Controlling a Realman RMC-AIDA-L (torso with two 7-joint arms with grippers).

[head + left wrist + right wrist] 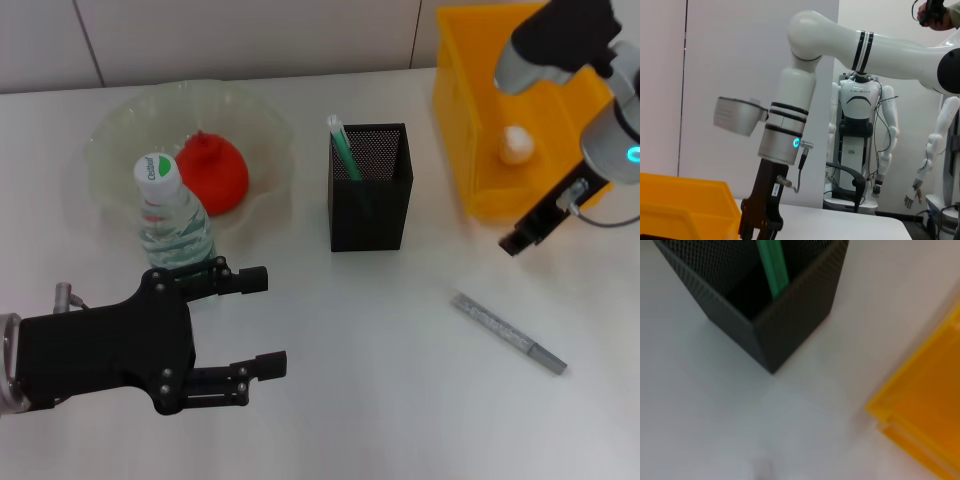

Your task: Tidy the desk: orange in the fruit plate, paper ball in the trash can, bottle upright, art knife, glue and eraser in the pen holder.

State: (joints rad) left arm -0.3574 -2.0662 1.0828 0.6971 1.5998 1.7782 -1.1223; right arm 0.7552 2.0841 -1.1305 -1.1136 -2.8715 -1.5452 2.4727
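The fruit plate (120,135) sits toward the far left of the surface (380,400), with the orange (213,172) in it. The bottle (172,215) stands upright at the plate's near rim, just in front of the orange. The pen holder (370,187) stands mid-surface, right of the plate, with a green item (345,150) inside. The trash can (520,110) occupies the far right corner, the paper ball (515,146) within. A pen-like tool (508,333) lies toward the near right edge, in front of the trash can.

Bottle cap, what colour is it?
White with a green logo; the bottle cap shows best in the head view.
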